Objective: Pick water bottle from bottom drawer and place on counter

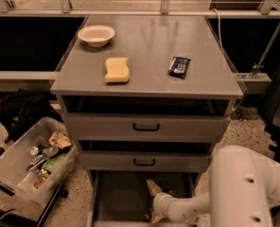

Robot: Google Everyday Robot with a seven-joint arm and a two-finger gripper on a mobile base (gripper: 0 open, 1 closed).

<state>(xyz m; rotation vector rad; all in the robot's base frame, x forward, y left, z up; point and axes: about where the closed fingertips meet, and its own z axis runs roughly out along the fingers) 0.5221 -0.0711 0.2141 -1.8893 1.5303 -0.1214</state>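
- Grey bottom drawer [116, 197] stands open; the gripper [153, 202] reaches inside, fingers spread wide around nothing visible.
- Water bottle cannot be seen there; closing blind could miss it or knock it deeper.

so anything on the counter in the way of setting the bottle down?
Gripper is low in the bottom drawer; bottle not discernible. Counter holds bowl, sponge, snack packet, with bare surface between them.

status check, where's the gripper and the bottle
Gripper open, low inside the bottom drawer. Water bottle not in sight. Counter carries bowl, sponge, snack packet.
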